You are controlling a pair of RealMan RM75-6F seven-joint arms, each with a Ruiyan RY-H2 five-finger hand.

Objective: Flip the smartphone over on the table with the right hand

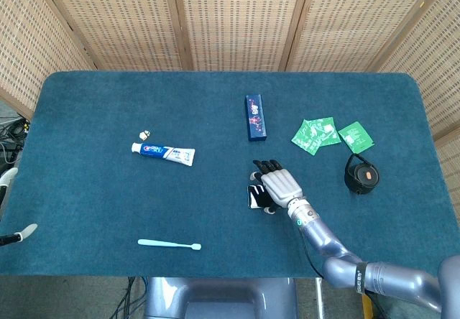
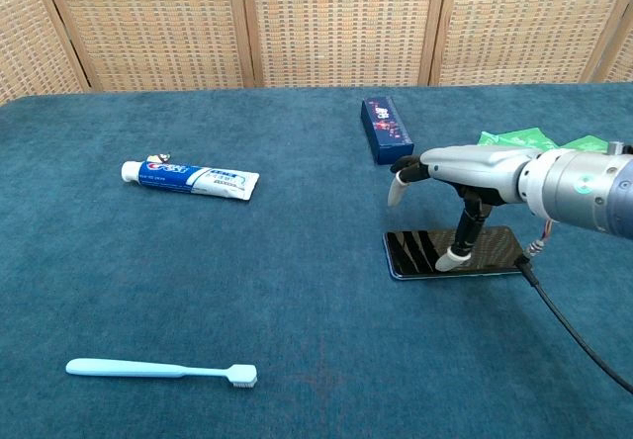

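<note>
So the smartphone (image 2: 455,253) is lying flat on the blue table (image 1: 93,190), a bit right of centre and toward the near edge, dark glossy side up. The right hand (image 1: 279,186) is spread palm-down over it, fingers extended and apart, not wrapped around anything. From the chest view the thumb tip (image 2: 451,257) reaches down to the phone's screen, though I can't tell for sure if it's actually touching, while the other fingers (image 2: 400,190) stick out to the left above the phone's left end. In the head view the hand covers most of the phone, only the left end peeks out. The left hand (image 1: 8,211) is barely in frame at the far left edge of the head view, off the near-left corner of the table; can't tell how its fingers sit. Other stuff on the table: a toothpaste tube (image 1: 163,151) on the left with a little white trinket just behind it, a light blue toothbrush (image 1: 169,244) near the front left, a dark blue box (image 1: 255,116) beyond the phone, some green sachets (image 1: 316,133) at the far right, and a small black round thing (image 1: 360,175) right of the phone.
</note>
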